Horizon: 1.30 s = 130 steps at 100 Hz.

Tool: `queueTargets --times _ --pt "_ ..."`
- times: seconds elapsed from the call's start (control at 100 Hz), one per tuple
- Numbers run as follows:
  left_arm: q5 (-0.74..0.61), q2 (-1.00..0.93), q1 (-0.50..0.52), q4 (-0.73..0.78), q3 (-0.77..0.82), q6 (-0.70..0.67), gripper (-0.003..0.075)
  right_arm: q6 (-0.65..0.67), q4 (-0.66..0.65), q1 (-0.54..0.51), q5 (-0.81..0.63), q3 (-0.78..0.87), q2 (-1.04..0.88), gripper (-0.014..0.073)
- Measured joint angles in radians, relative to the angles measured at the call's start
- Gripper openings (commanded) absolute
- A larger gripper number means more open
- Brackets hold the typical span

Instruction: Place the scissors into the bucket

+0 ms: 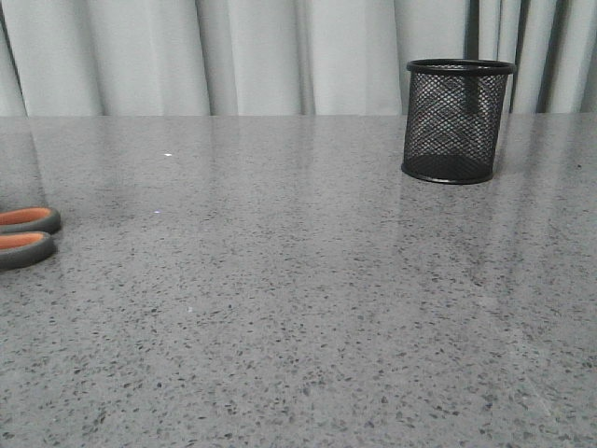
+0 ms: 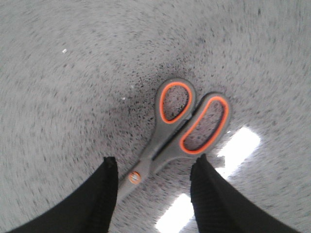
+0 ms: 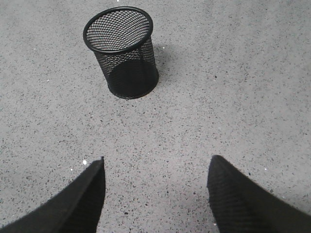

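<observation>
The scissors [image 2: 182, 128] lie flat on the grey speckled table; their grey, orange-lined handle loops also show at the far left edge of the front view [image 1: 26, 235]. My left gripper [image 2: 154, 165] is open above them, its fingers on either side of the pivot and shank; the blades are hidden beneath a finger. The bucket [image 1: 457, 119], a black wire-mesh cup, stands upright at the back right of the table and is empty in the right wrist view [image 3: 122, 51]. My right gripper [image 3: 156, 165] is open and empty, above bare table short of the bucket. Neither arm shows in the front view.
Pale curtains [image 1: 280, 56] hang behind the table's far edge. Bright light reflections [image 2: 238, 145] lie on the tabletop beside the scissors.
</observation>
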Motion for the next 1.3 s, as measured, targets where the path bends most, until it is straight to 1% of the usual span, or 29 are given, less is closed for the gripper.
queueTargets --times 0.17,0.29,0.51,0.63,0.95,1.3 --pt "0.0 0.132 -0.027 0.037 -0.021 0.259 0.0326 -0.006 0.0 0.0 0.004 0.0 0.0 0.0412" --pt "0.002 0.18 -0.027 0.066 -0.021 0.352 0.0326 -0.01 0.0 0.0 0.011 0.0 0.0 0.0412" --pt "0.002 0.209 -0.027 0.092 -0.018 0.43 0.0326 -0.011 0.0 0.0 0.016 0.0 0.0 0.0412" --pt "0.0 0.227 -0.027 0.092 0.011 0.455 0.0326 -0.011 0.0 0.002 0.016 0.0 0.0 0.0412" --pt "-0.004 0.234 -0.027 0.077 0.088 0.533 0.0326 -0.018 0.0 0.049 0.017 0.0 0.0 0.0412" --pt "-0.013 0.266 -0.027 0.077 0.089 0.566 0.0326 -0.018 0.0 0.05 0.02 0.0 0.0 0.0412"
